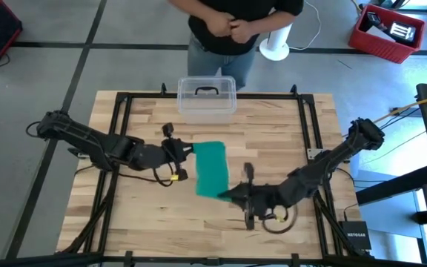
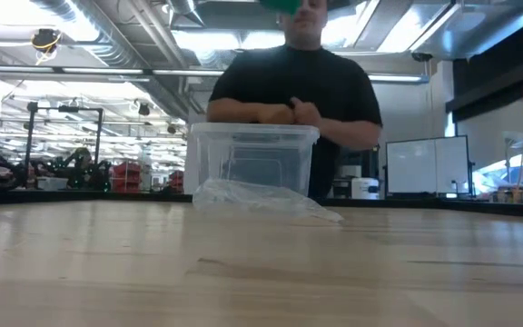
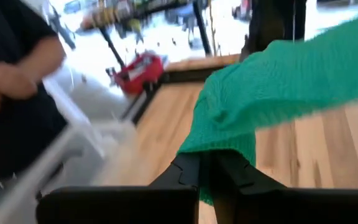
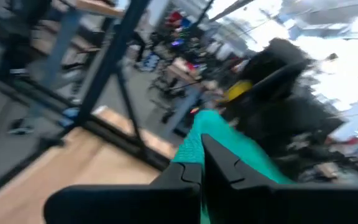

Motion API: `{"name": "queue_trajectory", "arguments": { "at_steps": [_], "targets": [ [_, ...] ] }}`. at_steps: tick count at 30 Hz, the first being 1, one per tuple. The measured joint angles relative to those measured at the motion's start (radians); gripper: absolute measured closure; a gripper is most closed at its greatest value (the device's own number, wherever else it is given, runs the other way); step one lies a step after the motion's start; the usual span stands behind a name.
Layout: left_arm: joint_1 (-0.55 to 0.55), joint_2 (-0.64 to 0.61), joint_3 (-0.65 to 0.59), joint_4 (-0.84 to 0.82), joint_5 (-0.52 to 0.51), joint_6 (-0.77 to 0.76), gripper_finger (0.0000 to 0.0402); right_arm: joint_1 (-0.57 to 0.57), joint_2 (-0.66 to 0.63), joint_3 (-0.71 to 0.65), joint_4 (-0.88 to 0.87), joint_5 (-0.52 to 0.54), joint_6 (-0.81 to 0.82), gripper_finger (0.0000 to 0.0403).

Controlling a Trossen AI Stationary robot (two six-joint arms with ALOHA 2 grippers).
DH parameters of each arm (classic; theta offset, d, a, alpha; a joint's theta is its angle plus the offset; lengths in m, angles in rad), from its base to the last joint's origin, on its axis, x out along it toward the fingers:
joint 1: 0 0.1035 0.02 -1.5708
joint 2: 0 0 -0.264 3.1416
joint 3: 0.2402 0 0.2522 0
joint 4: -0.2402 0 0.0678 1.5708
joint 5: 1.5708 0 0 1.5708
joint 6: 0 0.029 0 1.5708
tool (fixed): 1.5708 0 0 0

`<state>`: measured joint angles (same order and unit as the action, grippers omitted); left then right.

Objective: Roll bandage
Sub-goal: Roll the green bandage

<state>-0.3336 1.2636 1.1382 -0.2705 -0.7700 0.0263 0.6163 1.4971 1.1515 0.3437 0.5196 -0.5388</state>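
The teal-green bandage (image 1: 212, 169) is a broad strip spread in the air over the middle of the table, between my two grippers. Only a sliver of it (image 2: 284, 4) shows in the low view, at that picture's top edge, high above the tabletop. My left gripper (image 1: 189, 151) is shut on its far-left end. My right gripper (image 1: 227, 195) is shut on its near-right end. My left gripper pinches the bandage's end edge (image 3: 219, 146) between its two shut fingers, coming level from the table's left. The cloth spreads out beyond the fingertips, lifted clear of the table. My right gripper pinches the bandage's other end (image 4: 194, 142) between its two shut fingers, coming from the table's right. The cloth runs away from the fingertips, clear of the table.
A clear plastic box (image 1: 207, 96) with a dark handle stands at the table's far edge. A crinkled clear wrapper (image 2: 261, 195) lies in front of it. A person in a dark shirt (image 1: 236, 22) stands behind the far edge, hands together. A black frame (image 1: 124, 104) borders the tabletop.
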Motion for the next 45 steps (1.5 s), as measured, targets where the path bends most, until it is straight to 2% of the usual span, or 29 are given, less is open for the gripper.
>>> {"name": "queue_trajectory", "arguments": {
  "at_steps": [7,12,14,16,20,25,29,33,40,45],
  "targets": [
    [0.0,-0.001,0.001,0.155,0.012,0.227,0.0396,-0.002,0.108,-0.001,-0.071,-0.051,0.121,0.0398],
    [0.0,-0.001,0.001,0.197,0.152,0.316,0.0396,-0.017,0.165,-0.001,-0.076,-0.005,0.199,0.0383],
    [0.0,-0.001,0.001,0.211,0.209,0.324,0.0396,-0.038,0.179,-0.001,-0.097,0.002,0.273,0.0372],
    [0.0,-0.001,0.001,0.2,0.223,0.324,0.0396,-0.065,0.184,-0.002,-0.141,-0.028,0.374,0.0351],
    [0.0,-0.001,0.0,0.176,0.223,0.323,0.0396,-0.098,0.18,-0.002,-0.175,-0.091,0.535,0.0284],
    [0.0,-0.001,0.0,0.162,0.222,0.339,0.0396,-0.091,0.16,0.025,-0.173,-0.06,0.536,0.0195],
    [0.001,-0.001,0.0,0.16,0.207,0.367,0.0396,-0.094,0.161,0.063,-0.212,-0.03,0.535,0.015],
    [0.007,-0.001,0.0,0.167,0.173,0.408,0.0396,-0.093,0.161,0.106,-0.215,-0.031,0.535,0.0129],
    [0.008,-0.001,0.0,0.232,0.044,0.551,0.0396,-0.094,0.161,0.201,-0.279,0.003,0.581,0.0125],
    [0.008,-0.001,0.0,0.239,0.037,0.584,0.0396,-0.093,0.161,0.257,-0.361,0.034,0.618,0.0125]
  ]
}}
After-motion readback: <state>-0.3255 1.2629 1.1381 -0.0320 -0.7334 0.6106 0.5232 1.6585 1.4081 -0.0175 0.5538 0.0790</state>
